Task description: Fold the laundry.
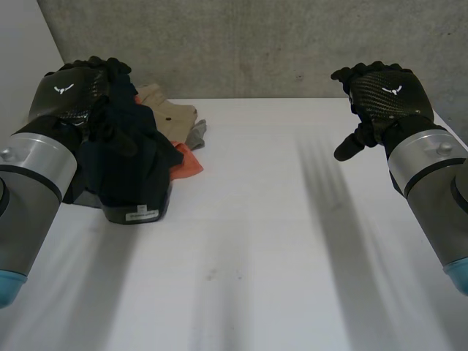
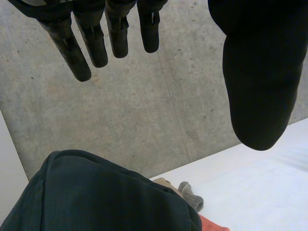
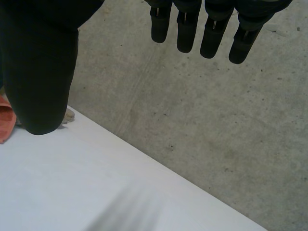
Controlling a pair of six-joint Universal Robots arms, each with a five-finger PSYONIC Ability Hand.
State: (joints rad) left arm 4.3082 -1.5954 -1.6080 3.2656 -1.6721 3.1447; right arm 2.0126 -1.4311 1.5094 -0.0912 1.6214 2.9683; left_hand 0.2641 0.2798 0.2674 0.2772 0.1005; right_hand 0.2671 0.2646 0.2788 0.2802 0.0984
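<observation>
Hovering over the far left of the bench, the left hand sits above the laundry pile with its fingers straight and spread from the thumb, holding nothing. A dark garment tops the pile and rises in a heap just under this hand's palm; in the head view it looks close to the hand, but whether they touch cannot be told. A white label shows on the garment's near hem, which rests on the bench.

Behind the dark garment lies a beige garment, with a grey piece at its right edge and an orange piece poking out beside the dark cloth. All of these lie bunched and unfolded.

The right hand hangs over the far right of the bench, well apart from the pile. Its fingers are straight and its thumb stands off to the side, empty. Bare bench lies between this hand and the laundry, crossed by soft shadows. A concrete wall rises behind the bench's far edge.
</observation>
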